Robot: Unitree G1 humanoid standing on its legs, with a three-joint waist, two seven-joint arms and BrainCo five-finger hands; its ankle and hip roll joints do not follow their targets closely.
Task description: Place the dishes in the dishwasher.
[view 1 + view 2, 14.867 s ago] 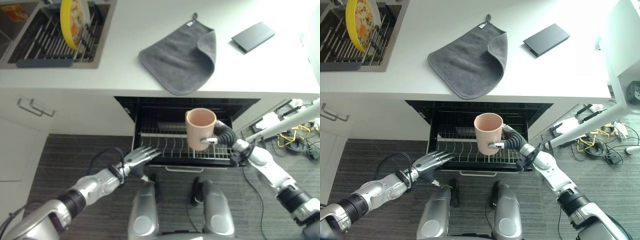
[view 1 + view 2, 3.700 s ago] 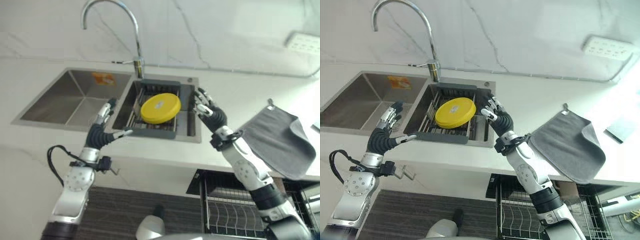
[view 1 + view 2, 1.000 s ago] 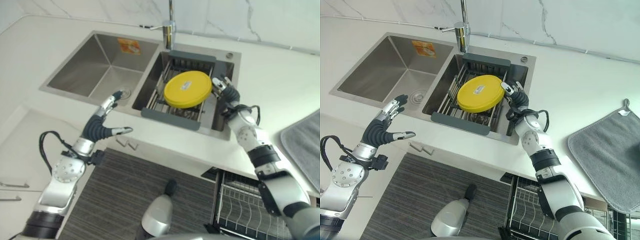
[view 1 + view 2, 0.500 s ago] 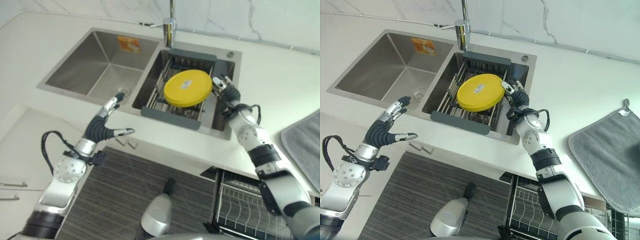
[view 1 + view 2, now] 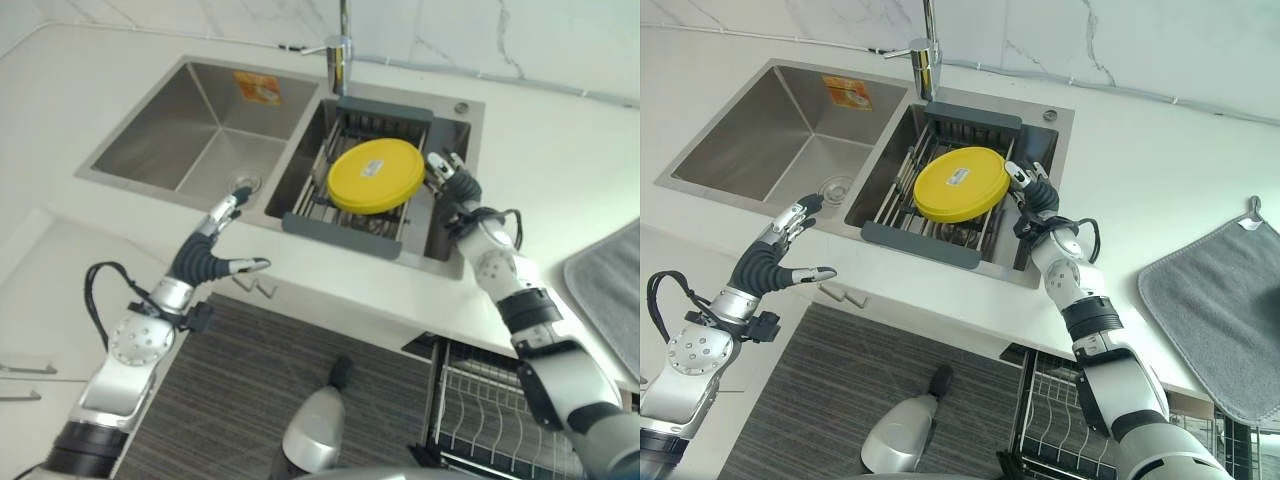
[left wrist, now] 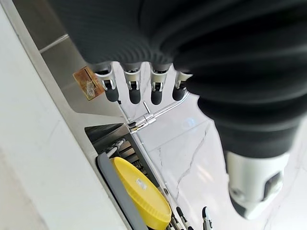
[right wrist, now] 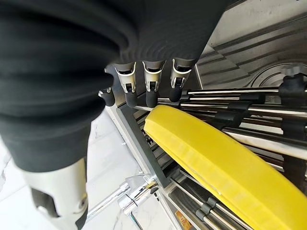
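Right hand (image 5: 1038,200) moved up and across, fingers spread beside yellow plate (image 5: 960,184); left hand (image 5: 770,258) spread, idle.

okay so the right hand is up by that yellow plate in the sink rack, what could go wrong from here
The right hand is open beside the yellow plate, not gripping it; a one-sided grab could let it slip into the rack. The plate leans between the wires, so lifting at an angle might snag it. The left hand hangs open, too far off to steady it.
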